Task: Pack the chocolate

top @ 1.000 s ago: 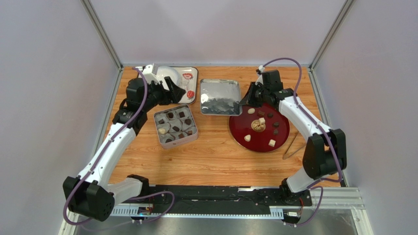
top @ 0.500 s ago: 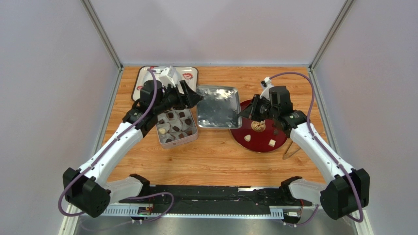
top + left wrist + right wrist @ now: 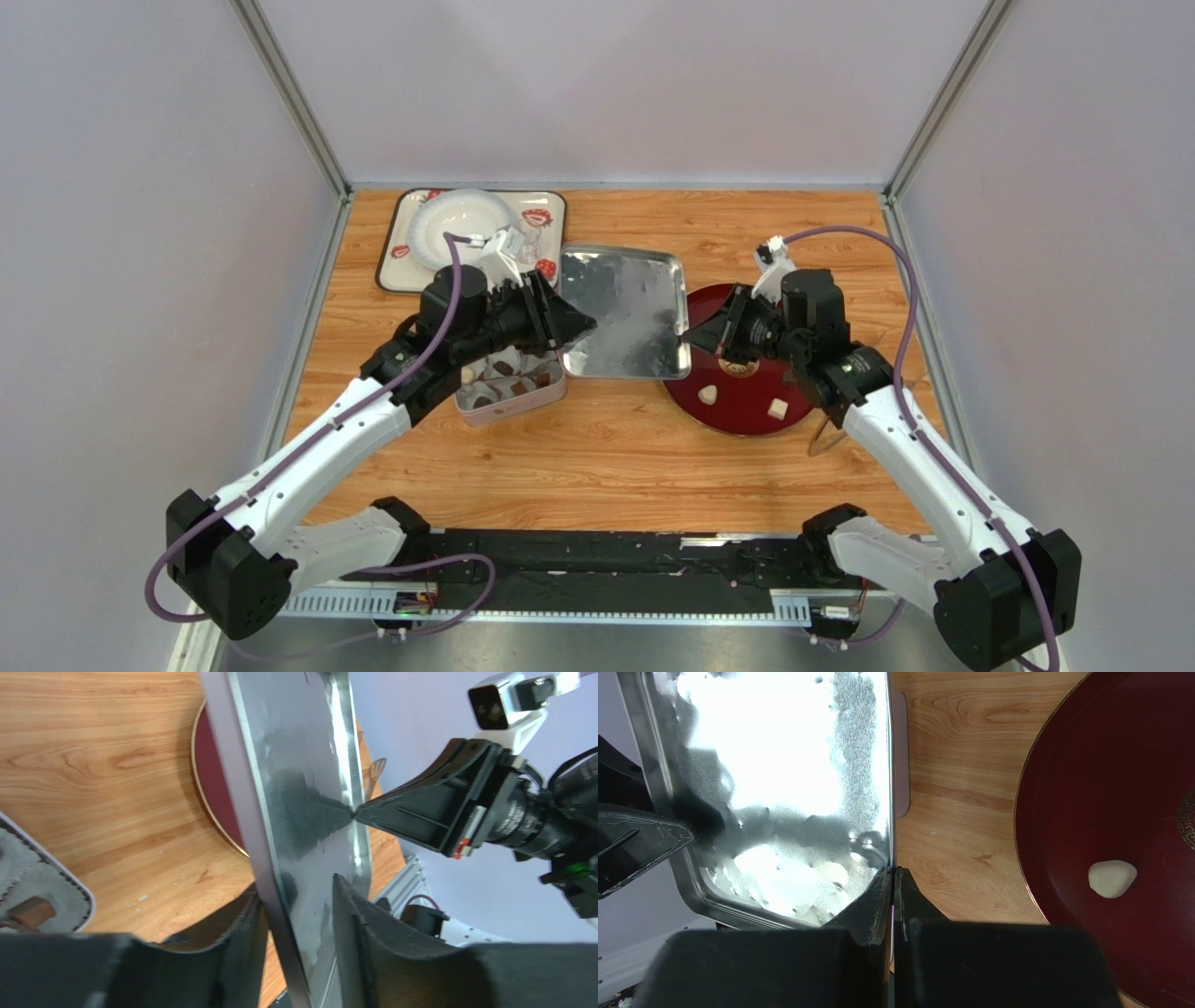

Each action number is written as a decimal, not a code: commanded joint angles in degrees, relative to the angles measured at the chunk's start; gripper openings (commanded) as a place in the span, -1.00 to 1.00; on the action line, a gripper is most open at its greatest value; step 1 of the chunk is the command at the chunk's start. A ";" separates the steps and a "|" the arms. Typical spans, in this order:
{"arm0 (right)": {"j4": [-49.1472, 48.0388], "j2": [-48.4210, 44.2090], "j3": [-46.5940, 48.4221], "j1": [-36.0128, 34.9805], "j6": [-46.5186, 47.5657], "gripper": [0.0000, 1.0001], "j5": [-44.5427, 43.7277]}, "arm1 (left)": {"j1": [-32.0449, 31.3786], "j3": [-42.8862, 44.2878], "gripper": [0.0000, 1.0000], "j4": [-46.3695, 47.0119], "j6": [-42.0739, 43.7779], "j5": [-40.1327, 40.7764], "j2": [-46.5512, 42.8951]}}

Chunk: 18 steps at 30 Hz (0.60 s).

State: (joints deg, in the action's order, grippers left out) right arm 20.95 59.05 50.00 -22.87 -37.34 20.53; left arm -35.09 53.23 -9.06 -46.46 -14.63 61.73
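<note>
The silver tin lid [image 3: 629,308] hangs above the table, held only at its right end. My left gripper [image 3: 572,325] is closing on its left rim [image 3: 302,777]; my right gripper [image 3: 690,336] is shut on its right rim [image 3: 780,777], jaws pressed tight [image 3: 893,875]. The open tin [image 3: 505,385] with dark chocolates [image 3: 31,911] in grey paper cups sits under my left arm, mostly hidden. The dark red plate [image 3: 744,406] holds cream chocolates [image 3: 709,395] [image 3: 1111,878]; more pieces are hidden under my right wrist.
A white dish [image 3: 470,217] sits on a patterned tray [image 3: 540,224] at the back left. Metal tongs [image 3: 828,427] lie right of the red plate. Grey walls close in the table's left, back and right sides.
My right arm has carried the lid from the back middle of the table a little toward the near side. The lid now tilts and partly overlaps the tin.
</note>
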 commanded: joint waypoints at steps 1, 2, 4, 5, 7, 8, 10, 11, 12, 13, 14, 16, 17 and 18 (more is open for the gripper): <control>-4.95 -2.62 -1.48 -0.59 -1.50 -0.99 -0.23 | -1.91 0.29 -0.27 1.50 -1.01 1.18 -2.58; -5.04 -2.88 -1.74 -0.68 -1.68 -0.95 -0.32 | -2.08 0.38 -0.33 1.24 -0.74 1.36 -2.67; -5.22 -3.58 -2.27 -0.77 -1.77 -0.88 -0.41 | -2.61 1.26 -0.47 -0.25 0.57 2.15 -2.59; -5.30 -3.76 -2.36 -0.77 -1.86 -0.76 -0.49 | -2.79 1.61 -0.55 -0.95 1.19 2.41 -2.32; -5.13 -4.55 -2.45 -0.77 -1.94 -0.63 -0.50 | -2.88 2.75 -0.61 -2.54 3.12 2.68 -1.97; -4.96 -4.73 -2.36 -0.77 -2.03 -0.47 -0.50 | -2.88 3.10 -0.69 -2.98 3.91 2.77 -1.80; -4.43 -5.43 -2.19 -0.68 -2.03 -0.29 -0.85 | -2.88 4.42 -0.71 -4.56 6.97 3.38 -1.18; -4.08 -5.69 -1.84 -0.77 -1.95 -0.13 -1.11 | -2.88 5.12 -0.72 -5.09 8.30 3.56 -1.00; -3.29 -5.87 -1.57 -0.77 -2.03 -0.06 -1.46 | -2.88 6.61 -0.72 -6.66 11.18 3.82 -0.31; -2.94 -6.31 -1.40 -0.77 -2.03 0.01 -1.55 | -2.88 7.49 -0.72 -7.54 12.87 3.91 0.05; -2.58 -6.57 -1.05 -0.51 -2.03 0.15 -1.46 | -2.88 8.46 -0.72 -8.51 14.80 4.08 0.57; -1.88 -7.10 -0.08 -0.77 -2.38 0.26 -1.37 | -3.05 11.27 -0.72 -11.41 21.03 4.35 2.07; -1.62 -7.45 0.19 -0.77 -2.65 0.36 -1.20 | -3.14 12.24 -0.72 -12.11 23.14 4.52 2.51; -1.18 -7.45 0.71 -0.77 -2.82 0.40 -1.02 | -3.58 13.81 -0.73 -13.60 27.43 4.96 3.38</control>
State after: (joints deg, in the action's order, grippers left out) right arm 19.70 53.23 47.48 -23.22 -39.48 19.62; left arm -37.85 60.64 -19.22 -32.97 -10.85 63.68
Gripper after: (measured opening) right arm 0.661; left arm 0.201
